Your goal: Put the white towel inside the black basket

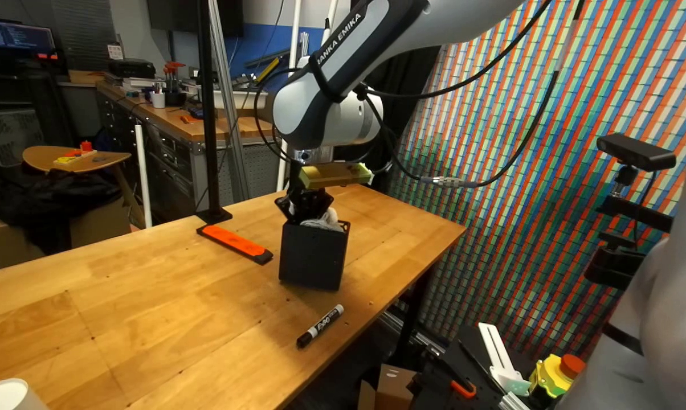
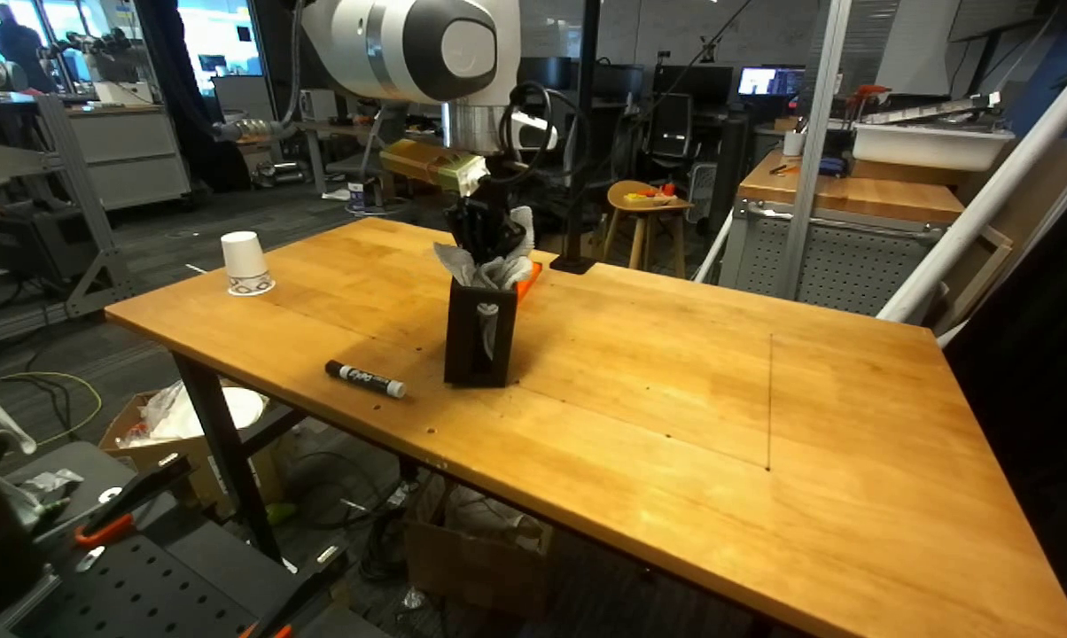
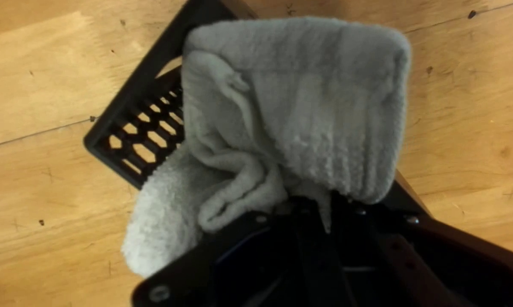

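Note:
The white towel [image 3: 299,106] is bunched up, and my gripper [image 3: 324,209] is shut on it, a thin fold pinched between the fingertips. Below it stands the black basket [image 3: 140,79], upright on the table, its mesh side showing in the wrist view. In both exterior views the lower part of the towel [image 2: 498,273] is down inside the basket [image 1: 311,256], while folds stick out above the rim. Through the slot in the basket's side [image 2: 461,346] some cloth shows. The gripper [image 1: 310,212] is just over the basket's opening; its fingertips are partly hidden by cloth.
A flat orange-red tool [image 1: 237,244] lies beside the basket, near a black post [image 1: 211,142]. A black marker [image 2: 365,378] lies close to the table's edge. An upside-down paper cup [image 2: 246,263] stands at a table corner.

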`<state>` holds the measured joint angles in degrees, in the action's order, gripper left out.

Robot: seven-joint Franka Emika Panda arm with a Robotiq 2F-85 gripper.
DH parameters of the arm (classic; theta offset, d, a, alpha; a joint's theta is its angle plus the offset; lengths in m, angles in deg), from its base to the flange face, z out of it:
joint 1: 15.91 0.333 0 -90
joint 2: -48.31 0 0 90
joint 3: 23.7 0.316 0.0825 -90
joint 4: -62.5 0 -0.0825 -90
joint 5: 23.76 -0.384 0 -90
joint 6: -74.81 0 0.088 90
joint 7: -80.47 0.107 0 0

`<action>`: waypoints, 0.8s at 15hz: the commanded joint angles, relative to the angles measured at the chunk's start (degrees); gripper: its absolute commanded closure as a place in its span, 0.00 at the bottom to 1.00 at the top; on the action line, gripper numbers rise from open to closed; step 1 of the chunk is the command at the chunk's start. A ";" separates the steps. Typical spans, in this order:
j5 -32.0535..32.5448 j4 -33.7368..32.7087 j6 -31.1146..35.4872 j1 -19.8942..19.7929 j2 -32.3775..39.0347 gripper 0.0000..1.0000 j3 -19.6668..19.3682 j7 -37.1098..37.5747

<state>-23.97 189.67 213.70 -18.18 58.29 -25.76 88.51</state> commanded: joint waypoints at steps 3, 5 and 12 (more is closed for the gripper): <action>19.98 -0.71 0.04 6.50 -0.34 0.97 -1.97 19.84; 26.56 -1.14 -2.03 8.36 -0.37 0.97 -1.40 24.75; 28.08 -0.37 0.85 7.74 -0.06 0.65 -0.18 19.91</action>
<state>6.76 189.65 213.60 -9.18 58.51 -26.13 112.78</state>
